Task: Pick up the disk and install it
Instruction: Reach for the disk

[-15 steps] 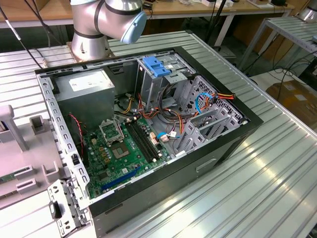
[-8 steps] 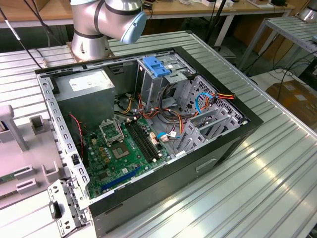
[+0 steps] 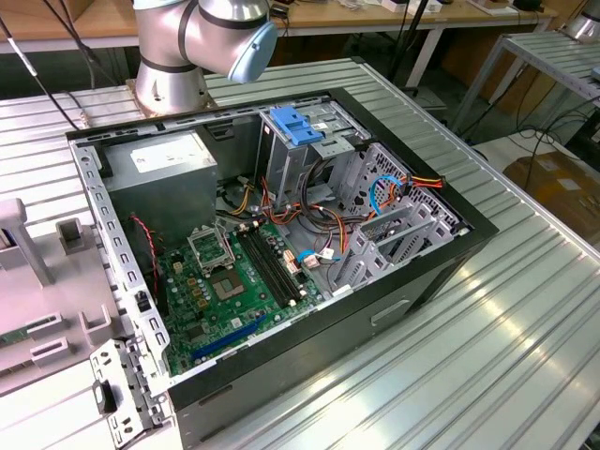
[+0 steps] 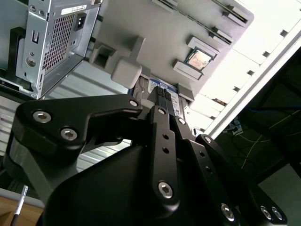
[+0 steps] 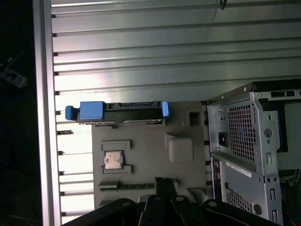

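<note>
Disk (image 5: pixel 120 108) on edge; end effector (image 5: pixel 164 182) faces tray (image 5: pixel 141 165).

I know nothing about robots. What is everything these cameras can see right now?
disk: one, dark edge with blue rails, standing edgewise at the tray's edge
tray: one, grey, on the table beside the computer case
processor chip: one, silver, in a tray pocket
computer case: one, black, open, on the table
power-supply box: one, grey, inside the case
drive cage: one, metal with blue latch, inside the case
motherboard: one, green, case floor
table: one, ribbed silver, under everything
robot arm: one, silver, pale-blue cap, on the table
gripper: one, black, near the tray
</note>
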Motion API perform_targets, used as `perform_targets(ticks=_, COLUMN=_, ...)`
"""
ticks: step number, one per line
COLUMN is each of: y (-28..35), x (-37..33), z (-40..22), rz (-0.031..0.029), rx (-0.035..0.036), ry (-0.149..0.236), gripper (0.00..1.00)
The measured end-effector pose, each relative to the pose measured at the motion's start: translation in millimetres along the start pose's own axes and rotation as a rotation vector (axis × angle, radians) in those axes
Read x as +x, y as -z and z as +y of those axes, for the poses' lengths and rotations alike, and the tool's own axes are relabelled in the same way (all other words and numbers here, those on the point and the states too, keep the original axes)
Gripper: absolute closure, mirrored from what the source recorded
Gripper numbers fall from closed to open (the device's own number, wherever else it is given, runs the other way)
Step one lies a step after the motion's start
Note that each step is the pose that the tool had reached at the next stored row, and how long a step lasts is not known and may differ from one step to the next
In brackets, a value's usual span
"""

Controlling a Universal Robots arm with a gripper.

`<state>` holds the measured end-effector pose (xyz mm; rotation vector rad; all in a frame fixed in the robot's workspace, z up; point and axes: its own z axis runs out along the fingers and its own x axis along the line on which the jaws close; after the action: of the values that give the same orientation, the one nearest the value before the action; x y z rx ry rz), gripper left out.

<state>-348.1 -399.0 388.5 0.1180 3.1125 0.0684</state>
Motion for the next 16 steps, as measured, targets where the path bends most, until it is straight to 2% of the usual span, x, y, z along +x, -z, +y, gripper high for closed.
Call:
perform_targets(ticks=8, y=-0.2, x=1.7, z=-0.2, rz=0.0000, rx=0.0000, ry=0.000, gripper=0.89)
perform_targets(ticks=16, y=-0.7, x=10.8, z=-0.9, rz=0.0000, rx=0.0000, ry=0.000, gripper=0.89)
